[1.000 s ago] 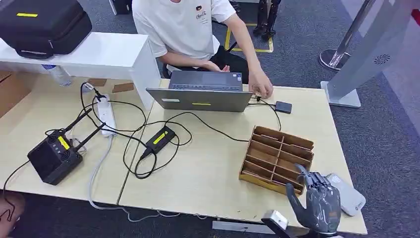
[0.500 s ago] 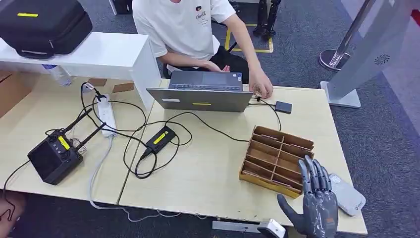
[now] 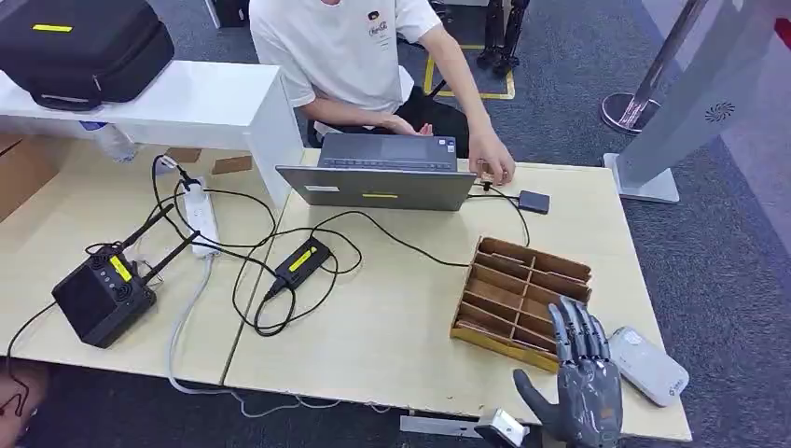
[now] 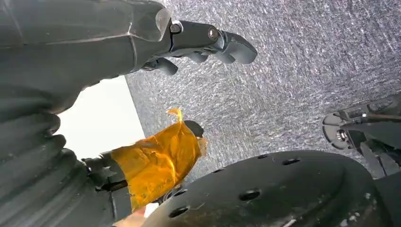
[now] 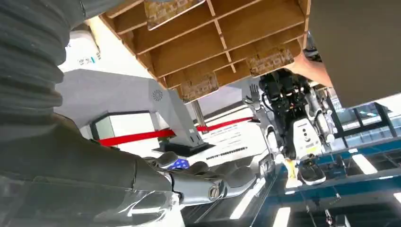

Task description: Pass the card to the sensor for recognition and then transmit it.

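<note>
- Cards are seen standing in the slots of the wooden card rack, lower right of the head view; patterned card edges are visible among the dividers in the right wrist view. No card is held yet.
- Upright storage in the slots is judged to leave each card's top edge free for pinching from above.
- The right hand is raised at the near edge of the rack, fingers extended and apart, nothing held; its fingertips overlap the rack's front wall in the head view, and contact cannot be told.
- The white sensor is laid flat on the counter just right of the hand, presumably so a lifted card needs only a short swing for reading.
- The left hand is hung over the grey carpet, fingers extended with nothing between them.
- A laptop is set at the far edge, upper centre, with a person's hand resting beside it; handing over is judged to go that way.
- Cables, a power strip and a black radio unit are spread across the left half, with one black cable reaching the rack.
</note>
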